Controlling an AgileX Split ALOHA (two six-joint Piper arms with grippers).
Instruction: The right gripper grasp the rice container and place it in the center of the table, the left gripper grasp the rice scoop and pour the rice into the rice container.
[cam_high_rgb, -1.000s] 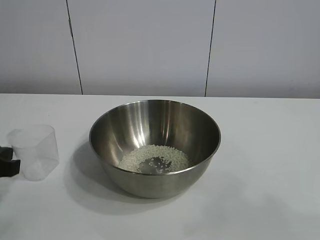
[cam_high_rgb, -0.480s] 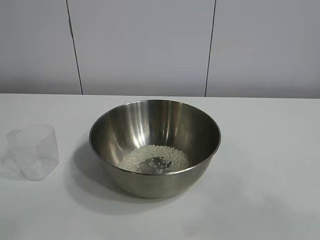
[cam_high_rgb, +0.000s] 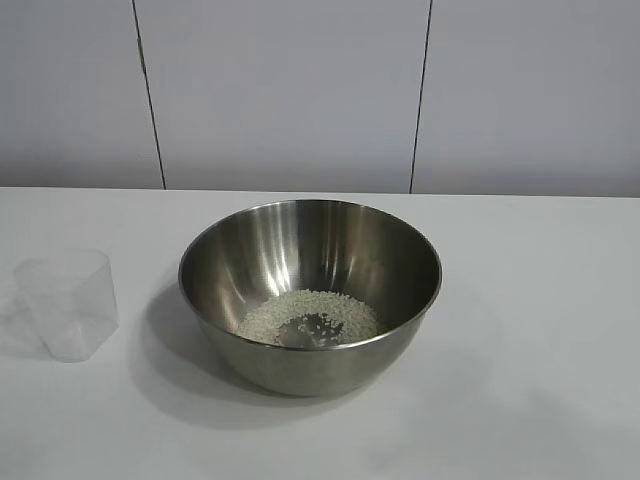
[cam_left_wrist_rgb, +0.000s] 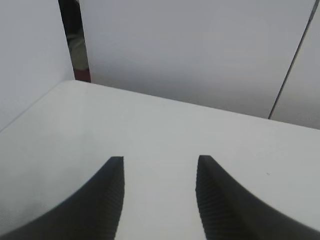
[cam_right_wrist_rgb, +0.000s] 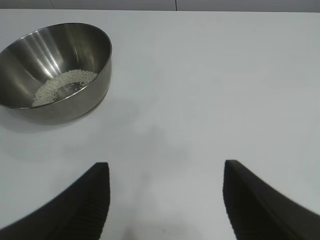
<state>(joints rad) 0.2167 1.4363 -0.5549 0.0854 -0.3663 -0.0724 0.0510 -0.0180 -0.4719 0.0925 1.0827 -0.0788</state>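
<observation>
- Rice container (cam_high_rgb: 310, 295): stands upright near the middle of the tabletop (cam_high_rgb: 540, 330), rim up
- Rice (cam_high_rgb: 310, 318): low off-white heap on the container's bottom, with a bare patch of steel showing in the heap
- Rice scoop (cam_high_rgb: 68, 303): upright on the tabletop, well apart from the container at the exterior view's left, nothing gripping it
- Left claw (cam_left_wrist_rgb: 157, 170): fingers parted, nothing between them, above bare tabletop
- Right claw (cam_right_wrist_rgb: 165, 172): fingers spread wide, empty, well clear of the container
</observation>
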